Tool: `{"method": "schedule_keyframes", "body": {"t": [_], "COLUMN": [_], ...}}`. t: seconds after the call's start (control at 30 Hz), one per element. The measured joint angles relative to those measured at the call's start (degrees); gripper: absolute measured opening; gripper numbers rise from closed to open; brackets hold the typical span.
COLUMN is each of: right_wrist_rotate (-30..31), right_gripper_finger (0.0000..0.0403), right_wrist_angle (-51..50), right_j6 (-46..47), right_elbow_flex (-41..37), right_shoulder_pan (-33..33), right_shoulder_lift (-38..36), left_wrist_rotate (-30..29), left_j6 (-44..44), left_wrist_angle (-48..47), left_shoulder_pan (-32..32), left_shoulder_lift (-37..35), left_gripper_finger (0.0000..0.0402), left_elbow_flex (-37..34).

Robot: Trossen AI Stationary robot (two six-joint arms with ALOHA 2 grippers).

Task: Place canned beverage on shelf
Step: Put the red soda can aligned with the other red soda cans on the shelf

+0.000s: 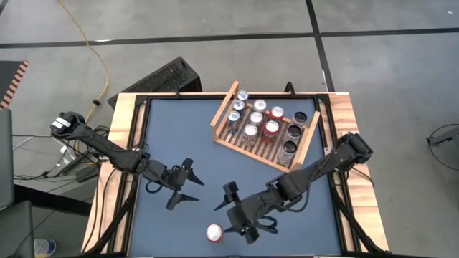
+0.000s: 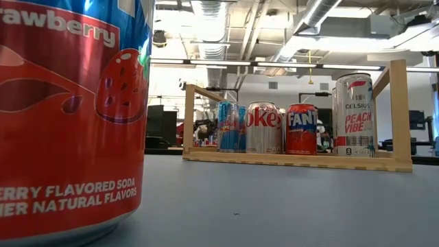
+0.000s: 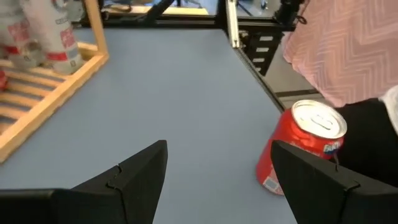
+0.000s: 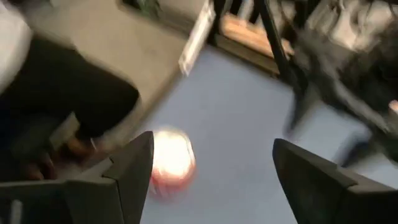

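Can [image 1: 214,232] upright, blurred near spread right gripper [image 1: 231,210], possibly untouched

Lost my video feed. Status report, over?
Both end effectors open, empty: left mid-table, right beside red can. Can upright near front edge, not on shelf. Path to shelf open.

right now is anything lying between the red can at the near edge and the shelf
Mostly bare blue tabletop; in the high view only the right gripper and its arm cross the stretch between the red can and the shelf.
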Motion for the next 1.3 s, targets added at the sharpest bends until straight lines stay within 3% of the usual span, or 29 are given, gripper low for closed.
{"method": "schedule_keyframes", "body": {"t": [0.3,0.73,0.87,1.3], "right_wrist_rotate": [-5.8,-20.0,-19.1,-8.0], "right_gripper_finger": [0.0308,0.0306,0.0306,0.0306], "right_wrist_angle": [-2.4,-17.5,-22.0,-24.5], "right_j6": [-3.4,-7.9,-9.2,-10.1], "right_elbow_flex": [8.2,26.2,29.9,30.0], "right_shoulder_pan": [0.2,-2.8,-3.0,-1.7], "right_shoulder_lift": [8.5,19.9,20.6,19.5], "left_wrist_rotate": [-0.8,-1.9,-1.9,-3.0], "left_j6": [-2.9,-4.4,-4.1,-3.3], "left_wrist_angle": [0.0,-0.2,-0.3,-1.4], "left_shoulder_pan": [-2.2,-2.2,-2.2,-1.1], "left_shoulder_lift": [-0.5,-0.5,-0.5,-0.7], "left_gripper_finger": [0.0275,0.0275,0.0275,0.0275], "left_elbow_flex": [0.0,0.0,0.2,0.2]}}
